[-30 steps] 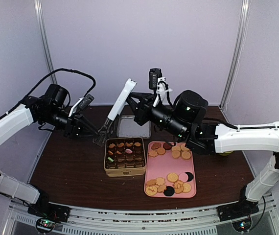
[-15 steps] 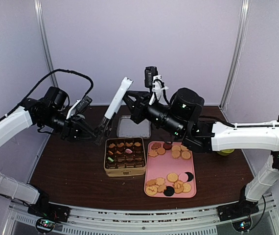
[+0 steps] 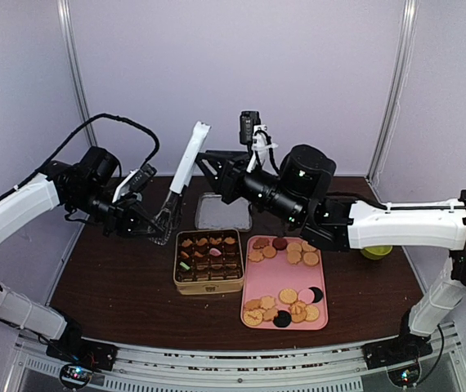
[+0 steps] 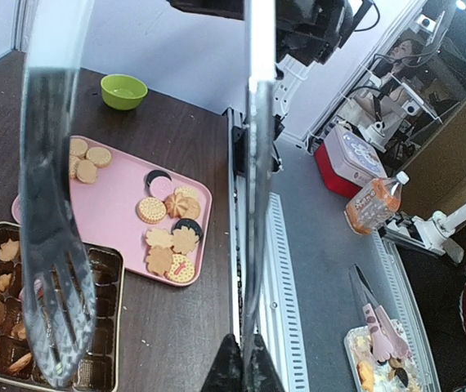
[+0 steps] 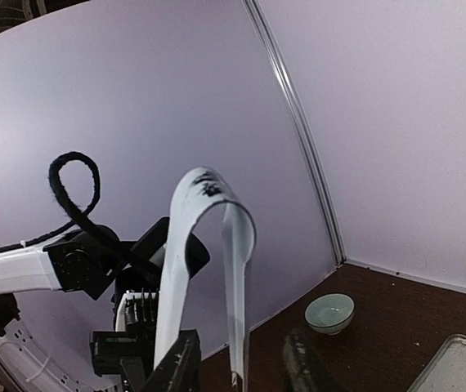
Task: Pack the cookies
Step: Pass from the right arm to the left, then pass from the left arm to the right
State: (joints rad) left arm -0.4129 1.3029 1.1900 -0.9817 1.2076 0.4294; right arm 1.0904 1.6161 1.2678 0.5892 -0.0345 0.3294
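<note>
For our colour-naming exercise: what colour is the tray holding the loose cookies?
The tray is pink, seen best in the top external view.

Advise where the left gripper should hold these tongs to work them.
Mid-length, across both arms, coming at the flat faces so closing the jaws squeezes the tongs together. They stand tilted, looped end up, slotted tips down. The left gripper seems shut on one arm only, near the tips, which probably cannot pinch them.
</note>
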